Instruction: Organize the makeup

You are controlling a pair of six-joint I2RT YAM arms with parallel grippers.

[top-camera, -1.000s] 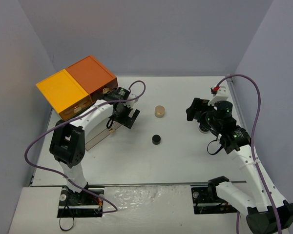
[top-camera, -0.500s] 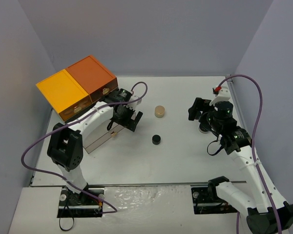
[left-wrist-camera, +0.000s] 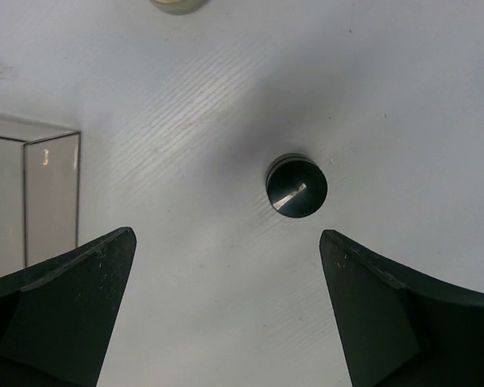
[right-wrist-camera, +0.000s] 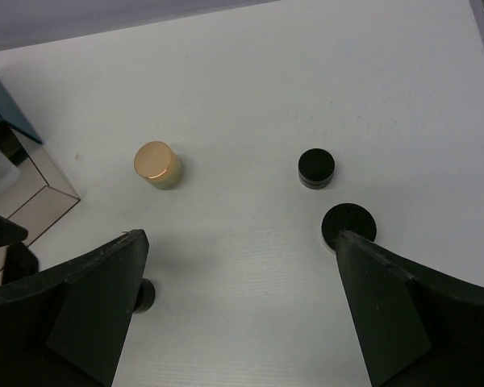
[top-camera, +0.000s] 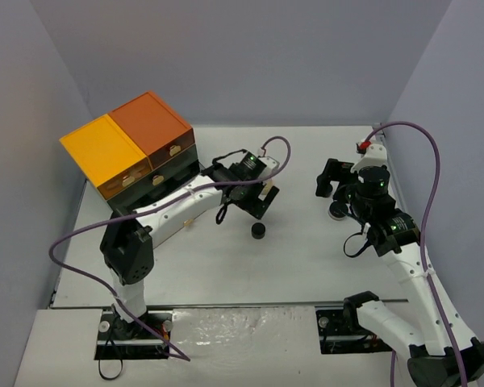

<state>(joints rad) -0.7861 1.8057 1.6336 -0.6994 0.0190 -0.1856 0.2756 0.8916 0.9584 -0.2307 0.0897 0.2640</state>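
The left gripper (left-wrist-camera: 228, 314), its dark jaws spread wide and empty, hovers over a small round black compact (left-wrist-camera: 296, 186) on the white table (left-wrist-camera: 403, 97). A good grasp would likely centre the compact between the jaws, descend straight, then close. The right gripper (right-wrist-camera: 238, 318) is also spread and empty. The gold-lidded jar (right-wrist-camera: 156, 164) is cut off at the left wrist view's top edge.

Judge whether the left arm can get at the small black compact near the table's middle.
Probably yes: the left gripper hovers open over the black compact, which lies slightly right of centre. There is only bare table around it and nothing between them.
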